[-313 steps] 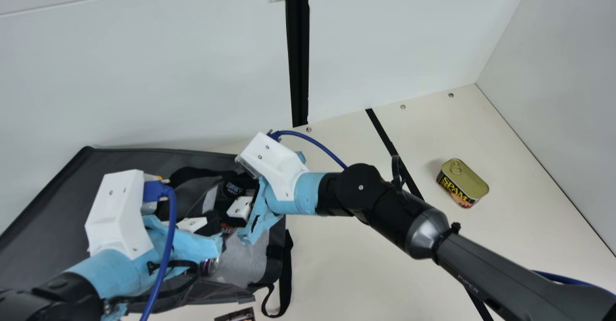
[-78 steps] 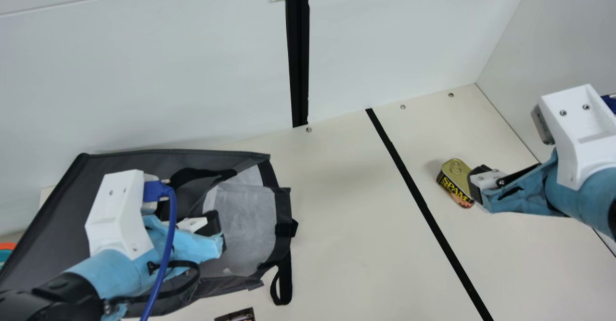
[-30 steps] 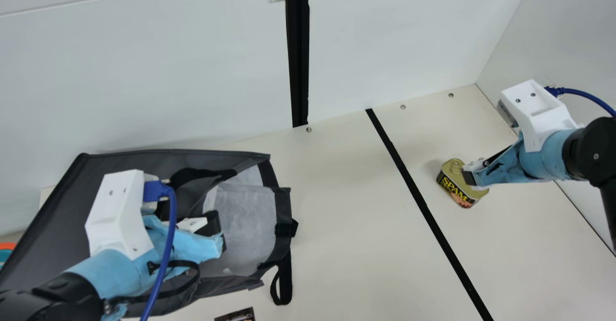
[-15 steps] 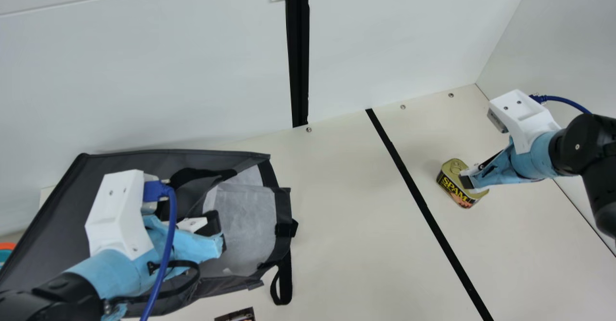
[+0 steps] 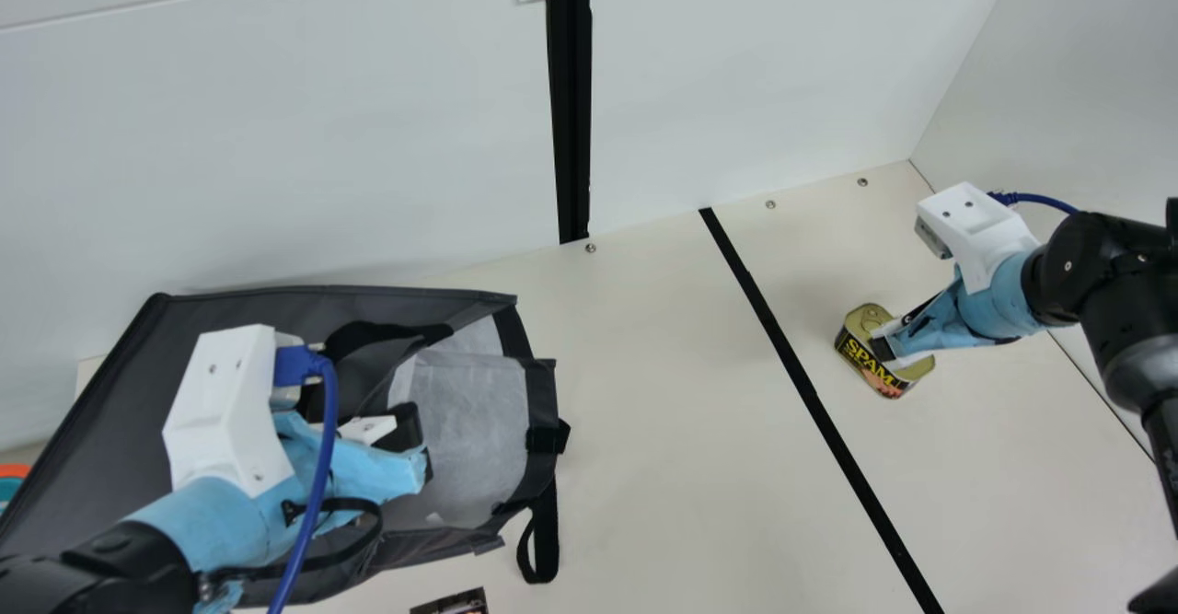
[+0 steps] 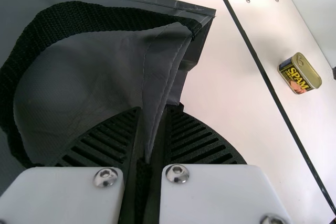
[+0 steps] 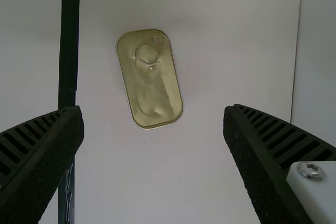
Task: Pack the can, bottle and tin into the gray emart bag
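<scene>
Moved since the frame half a second ago: right gripper [image 5: 882, 349], a short shift leftward, further over the tin [image 5: 862, 363]. Tin unmoved. Ten seconds back that arm was working at the bag's mouth.

Tin: upright, lid up, on the right part of the table [image 5: 681, 467], nearer the right edge than the left, just right of the black strip [image 5: 780, 342]. Long axis slants from the far edge toward the near right.

Right gripper: jaws wide, empty. Per the right wrist view, the tin lies ahead of the fingertips, centred across the gap; long axis nearly in line with the approach, slightly skewed. Closing should therefore take the narrow width; a small wrist turn may square it. Right arm is clearly the nearer.

Left gripper [image 6: 153, 111]: well apart from the tin, jaws narrow on a fold of the gray bag [image 5: 248, 306], apparently keeping it open. Bag lies along the left of the table, mouth toward the middle.

View comparison: main view has the near finger masking part of the lid; right wrist view gives the whole lid, ring included. Main view adds the printed side wall. Remaining height above the tin: cannot tell.
</scene>
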